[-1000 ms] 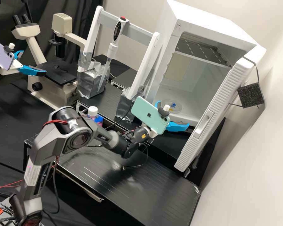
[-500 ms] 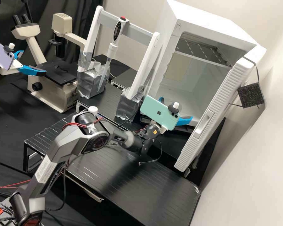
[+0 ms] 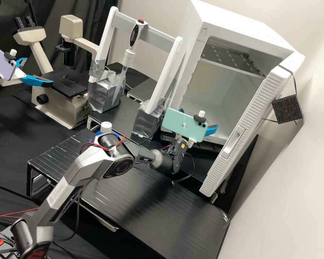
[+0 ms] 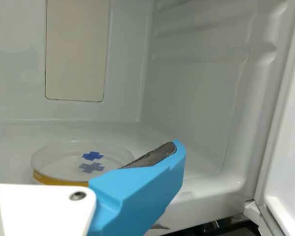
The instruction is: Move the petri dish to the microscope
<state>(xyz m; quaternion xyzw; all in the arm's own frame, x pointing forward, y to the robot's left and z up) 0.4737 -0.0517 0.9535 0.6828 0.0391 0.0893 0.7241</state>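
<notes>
In the high view the gripper [image 3: 199, 118] is at the mouth of the white incubator, its blue fingers spread on either side behind the mounted green phone. In the wrist view the gripper [image 4: 83, 150] stands open, with nothing between its pads. The clear round petri dish [image 4: 64, 161], with a yellow band and a blue cross mark on it, lies flat on the incubator floor beyond the fingers. The beige microscope [image 3: 69, 106] stands at the back left in the high view, its black stage bare.
The incubator's open door [image 3: 250, 129] flanks the gripper on the right. A white rack [image 3: 171, 68] with a pipette [image 3: 129, 57] stands left of the incubator. A white-capped bottle [image 3: 106, 127] is behind the arm's elbow. Another arm's gripper is near the microscope.
The arm has extended to the right and deeper toward the incubator, the gripper turning slightly as it went. The phone now covers the spot where the dish showed earlier.
</notes>
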